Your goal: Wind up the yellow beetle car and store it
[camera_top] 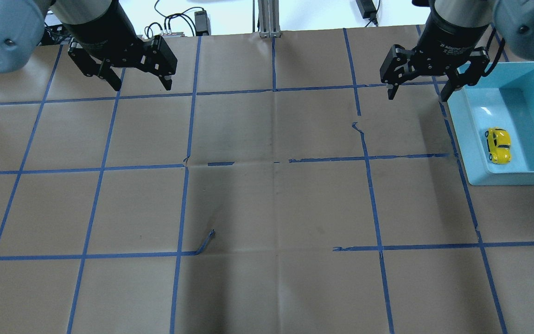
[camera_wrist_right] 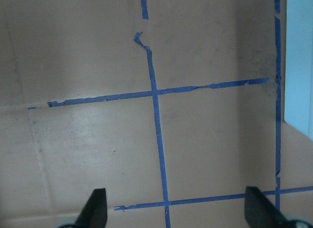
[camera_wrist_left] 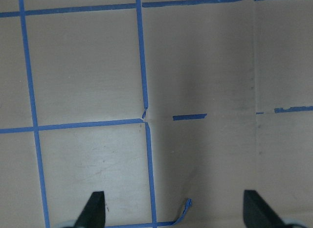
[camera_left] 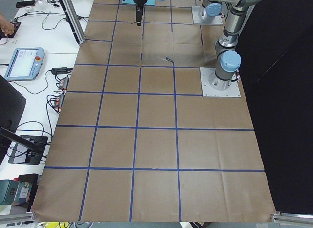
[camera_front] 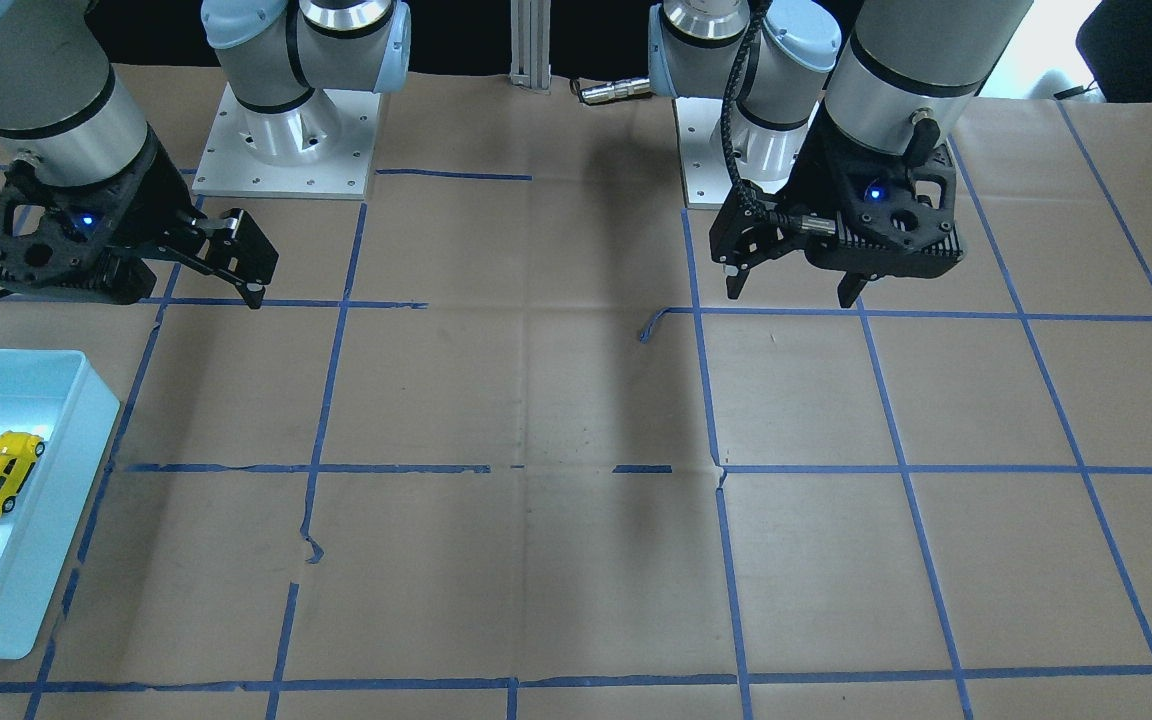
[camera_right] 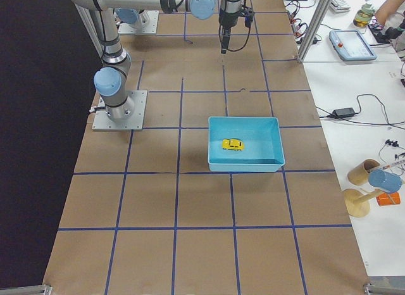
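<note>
The yellow beetle car (camera_top: 498, 145) lies inside a light blue tray (camera_top: 462, 139) at the table's right side. It also shows in the front view (camera_front: 2, 475) and the right side view (camera_right: 233, 144). My right gripper (camera_top: 416, 97) is open and empty, hovering above the table just left of the tray's near corner, apart from the car. Its wrist view (camera_wrist_right: 177, 208) shows bare paper and the tray's edge (camera_wrist_right: 299, 57). My left gripper (camera_top: 142, 86) is open and empty over the table just left of its middle; its wrist view (camera_wrist_left: 175, 211) shows only paper.
Brown paper with a blue tape grid covers the table. A loose curl of tape (camera_top: 206, 241) lifts near the middle. The arm bases (camera_front: 286, 140) stand at the robot's edge. A bench with a tablet (camera_right: 353, 45) and cables runs beyond the far edge.
</note>
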Available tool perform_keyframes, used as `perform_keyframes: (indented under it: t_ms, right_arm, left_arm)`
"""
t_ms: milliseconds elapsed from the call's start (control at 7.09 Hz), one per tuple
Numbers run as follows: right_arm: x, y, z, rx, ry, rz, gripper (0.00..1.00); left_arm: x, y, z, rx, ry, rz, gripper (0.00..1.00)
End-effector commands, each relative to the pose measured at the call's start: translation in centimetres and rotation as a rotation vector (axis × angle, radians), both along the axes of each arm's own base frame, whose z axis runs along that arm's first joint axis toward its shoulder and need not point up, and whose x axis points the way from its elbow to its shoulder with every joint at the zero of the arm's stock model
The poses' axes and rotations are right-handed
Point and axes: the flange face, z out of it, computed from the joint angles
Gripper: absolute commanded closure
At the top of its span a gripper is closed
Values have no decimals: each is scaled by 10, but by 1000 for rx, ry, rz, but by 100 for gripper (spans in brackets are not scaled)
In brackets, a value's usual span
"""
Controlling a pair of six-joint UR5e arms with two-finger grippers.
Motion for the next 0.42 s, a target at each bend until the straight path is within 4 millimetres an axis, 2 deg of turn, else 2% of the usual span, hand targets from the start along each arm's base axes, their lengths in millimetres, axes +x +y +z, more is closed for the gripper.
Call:
perform_keyframes:
  t_ms: [0, 282]
  right_arm:
    - [0, -4, -5, 7, -4, -7, 0]
    - [1, -3, -5, 8, -4, -9, 0]
  left_arm:
    - [0, -2, -2, 3, 1, 0, 1]
    - [0, -1, 0, -1, 1, -2, 1]
